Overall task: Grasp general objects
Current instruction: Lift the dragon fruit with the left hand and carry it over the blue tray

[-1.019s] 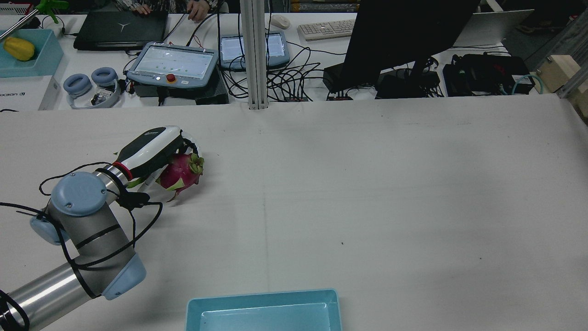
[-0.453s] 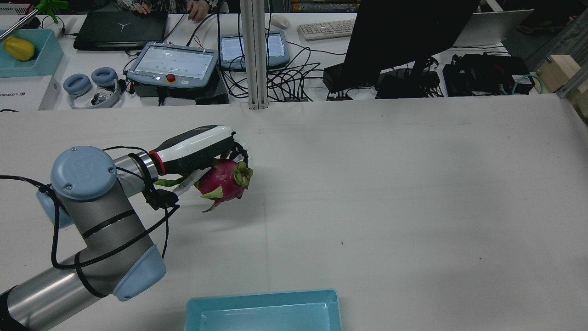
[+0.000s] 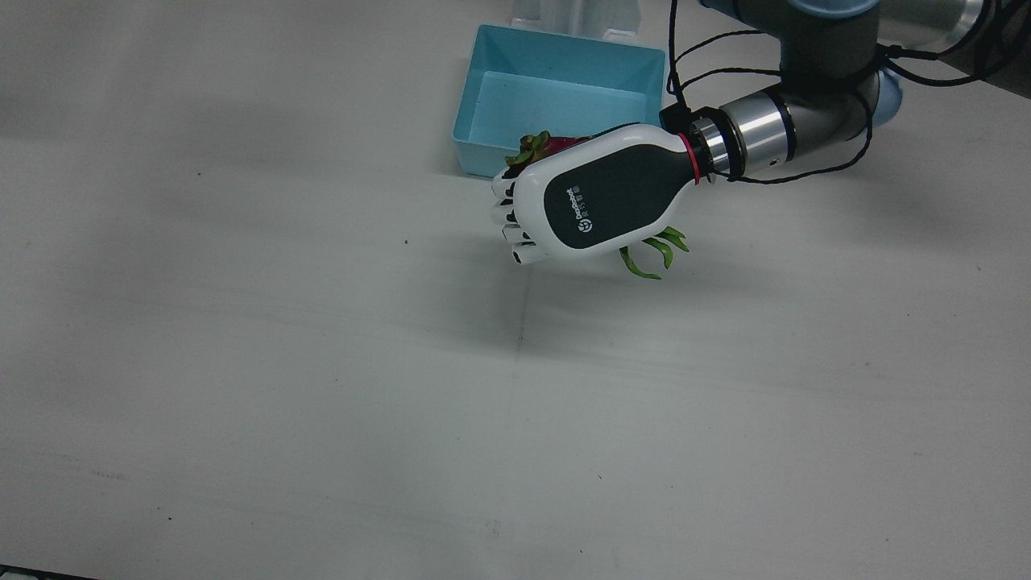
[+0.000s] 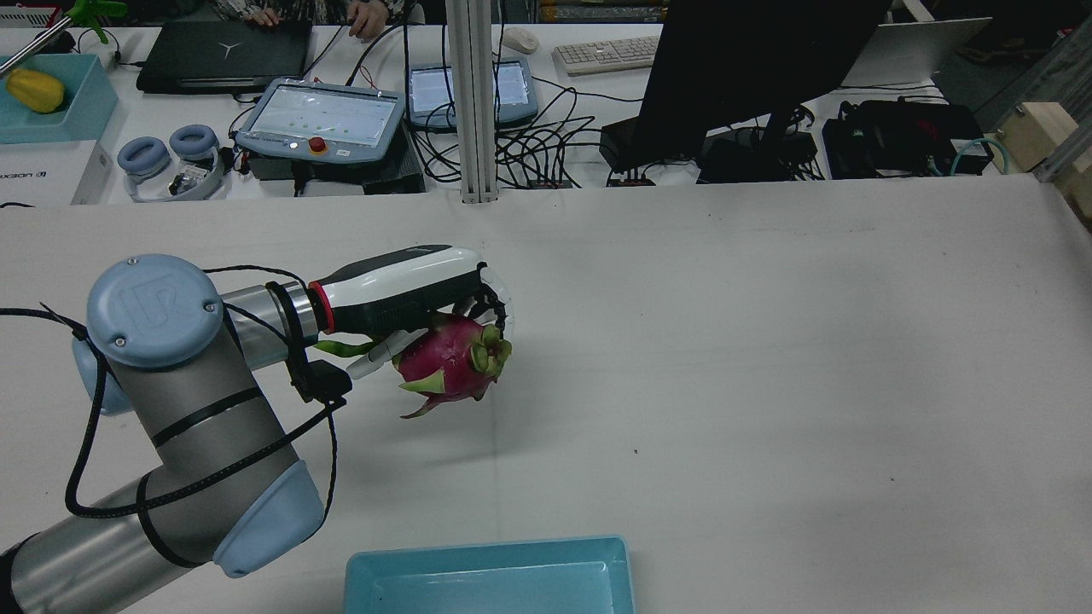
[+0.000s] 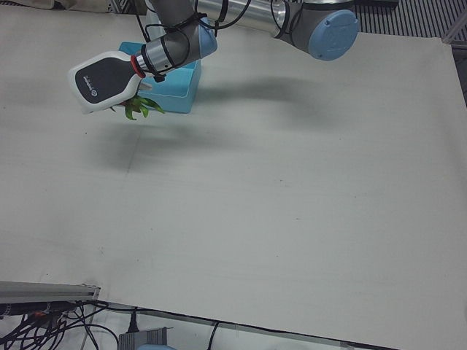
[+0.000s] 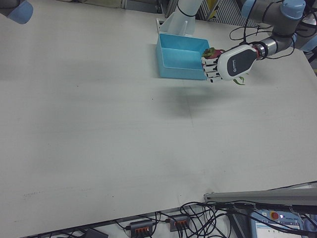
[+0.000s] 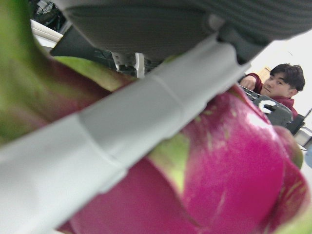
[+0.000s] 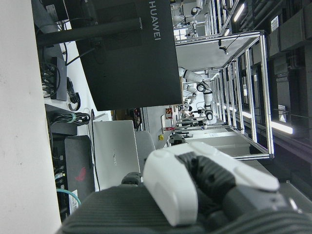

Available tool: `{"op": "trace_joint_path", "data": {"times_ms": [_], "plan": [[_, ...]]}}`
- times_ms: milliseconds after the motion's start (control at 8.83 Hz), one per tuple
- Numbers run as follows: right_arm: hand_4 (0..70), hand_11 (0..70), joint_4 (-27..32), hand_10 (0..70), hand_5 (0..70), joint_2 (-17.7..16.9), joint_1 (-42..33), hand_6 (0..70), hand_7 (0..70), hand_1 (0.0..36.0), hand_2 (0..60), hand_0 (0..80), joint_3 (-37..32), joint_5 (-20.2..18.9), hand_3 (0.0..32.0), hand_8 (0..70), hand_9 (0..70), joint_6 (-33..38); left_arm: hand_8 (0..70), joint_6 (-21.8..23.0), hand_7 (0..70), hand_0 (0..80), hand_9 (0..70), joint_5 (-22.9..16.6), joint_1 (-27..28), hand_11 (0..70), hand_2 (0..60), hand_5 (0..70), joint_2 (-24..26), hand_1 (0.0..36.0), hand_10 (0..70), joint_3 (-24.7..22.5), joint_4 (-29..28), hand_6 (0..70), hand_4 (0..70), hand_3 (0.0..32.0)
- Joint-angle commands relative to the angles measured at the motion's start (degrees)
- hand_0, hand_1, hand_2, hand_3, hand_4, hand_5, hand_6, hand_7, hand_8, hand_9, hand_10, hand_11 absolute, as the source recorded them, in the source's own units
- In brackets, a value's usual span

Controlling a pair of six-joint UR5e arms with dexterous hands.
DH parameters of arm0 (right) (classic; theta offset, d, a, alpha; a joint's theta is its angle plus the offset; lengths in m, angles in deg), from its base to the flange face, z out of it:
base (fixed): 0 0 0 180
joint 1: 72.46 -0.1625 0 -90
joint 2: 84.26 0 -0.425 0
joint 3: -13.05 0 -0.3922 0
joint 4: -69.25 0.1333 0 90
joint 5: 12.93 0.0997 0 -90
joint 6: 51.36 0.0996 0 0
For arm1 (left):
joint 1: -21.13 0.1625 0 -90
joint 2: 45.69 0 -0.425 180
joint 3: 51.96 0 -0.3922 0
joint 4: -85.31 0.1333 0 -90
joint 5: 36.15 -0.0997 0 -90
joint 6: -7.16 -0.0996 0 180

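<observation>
Fruit fills my left hand view: the dragon fruit (image 7: 234,165) is pressed right against the camera, with one pale finger (image 7: 122,131) slanting across its magenta skin, so I judge the grip is a wrap from above rather than a pinch. From the rear view my left hand (image 4: 401,290) is clenched around the fruit, palm shell on top and the fruit slung beneath, clear of the table (image 4: 768,341) with its shadow lying apart below it. That carry suits a drop into the blue bin (image 3: 556,93), which sits just beside the hand in the front view; whether the fruit already overhangs the bin's rim I cannot tell, since the hand's shell covers nearly all of it and only green tips (image 3: 648,258) poke out. How firmly the far fingers bear on the fruit is hidden too. My right hand (image 8: 195,190) shows only in its own camera, close and partial, so I cannot tell its state.
</observation>
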Motion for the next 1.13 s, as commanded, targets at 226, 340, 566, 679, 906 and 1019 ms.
{"op": "trace_joint_path", "data": {"times_ms": [226, 340, 566, 679, 906, 1019], "plan": [[0.0, 0.0, 0.0, 0.0, 0.0, 0.0, 0.0, 0.0, 0.0, 0.0, 0.0, 0.0, 0.0, 0.0, 0.0, 0.0, 0.0, 0.0, 70.0, 0.3, 70.0, 80.0, 70.0, -5.7, 10.6, 70.0, 60.0, 70.0, 0.2, 36.0, 70.0, -5.5, -2.8, 70.0, 70.0, 0.0], [0.0, 0.0, 0.0, 0.0, 0.0, 0.0, 0.0, 0.0, 0.0, 0.0, 0.0, 0.0, 0.0, 0.0, 0.0, 0.0, 0.0, 0.0, 70.0, 0.5, 70.0, 80.0, 70.0, -5.9, 11.3, 70.0, 60.0, 70.0, -0.2, 36.0, 70.0, -5.0, -5.5, 70.0, 70.0, 0.0], [0.0, 0.0, 0.0, 0.0, 0.0, 0.0, 0.0, 0.0, 0.0, 0.0, 0.0, 0.0, 0.0, 0.0, 0.0, 0.0, 0.0, 0.0, 39.6, 2.0, 70.0, 80.0, 50.8, -7.4, 10.9, 45.7, 60.0, 70.0, -0.7, 36.0, 29.8, -4.8, -4.0, 70.0, 70.0, 0.0], [0.0, 0.0, 0.0, 0.0, 0.0, 0.0, 0.0, 0.0, 0.0, 0.0, 0.0, 0.0, 0.0, 0.0, 0.0, 0.0, 0.0, 0.0, 20.1, 2.1, 70.0, 80.0, 25.0, -9.2, 10.4, 31.5, 60.0, 70.0, -0.4, 36.0, 18.9, -4.9, -2.8, 70.0, 70.0, 0.0], [0.0, 0.0, 0.0, 0.0, 0.0, 0.0, 0.0, 0.0, 0.0, 0.0, 0.0, 0.0, 0.0, 0.0, 0.0, 0.0, 0.0, 0.0, 9.3, 2.1, 70.0, 80.0, 14.5, -9.8, 10.0, 12.3, 60.0, 70.0, -0.4, 36.0, 5.0, -5.0, -2.4, 52.6, 44.7, 0.0], [0.0, 0.0, 0.0, 0.0, 0.0, 0.0, 0.0, 0.0, 0.0, 0.0, 0.0, 0.0, 0.0, 0.0, 0.0, 0.0, 0.0, 0.0, 7.5, 2.1, 67.5, 80.0, 12.1, -9.9, 9.9, 10.2, 60.0, 70.0, -0.5, 36.0, 3.4, -5.1, -2.4, 42.7, 33.6, 0.0]]}}
